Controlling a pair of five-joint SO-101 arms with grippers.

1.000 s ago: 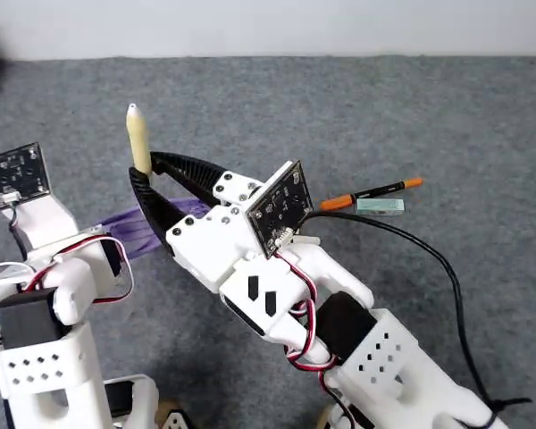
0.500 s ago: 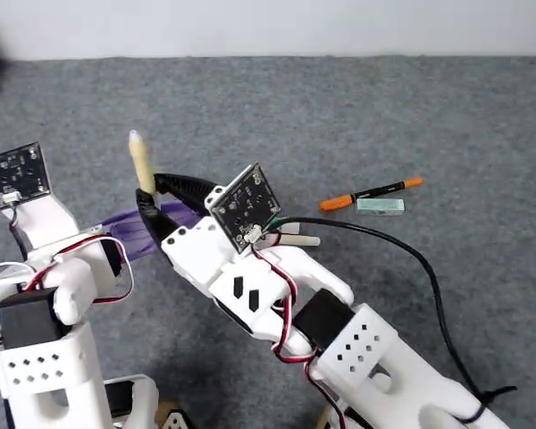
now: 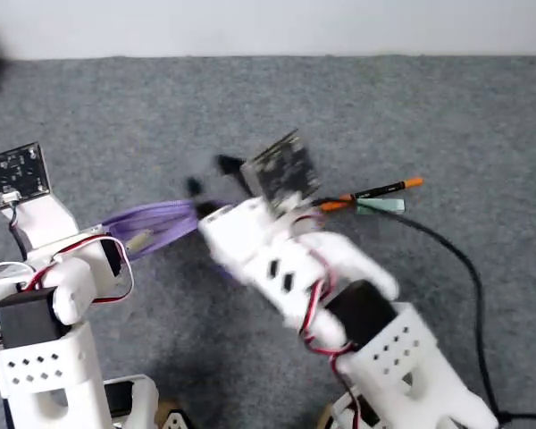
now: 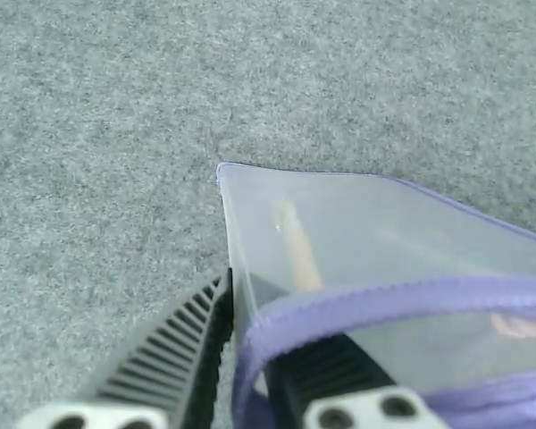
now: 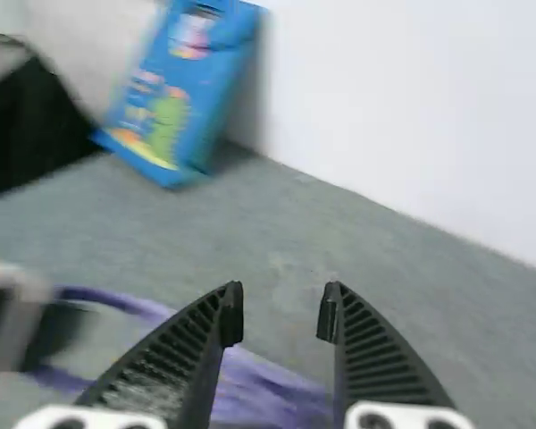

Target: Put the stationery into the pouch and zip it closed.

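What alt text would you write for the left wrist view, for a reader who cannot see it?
The left gripper is clamped on the purple-trimmed rim of a clear pouch, which is held up over grey carpet. A cream pen shows through the plastic, inside the pouch near its corner.

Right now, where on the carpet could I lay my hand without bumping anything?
Bare carpet runs along the far edge, beyond the pouch and pen, and to the right of the pen. Crowded: the middle, where the right arm hangs between pouch and pen.
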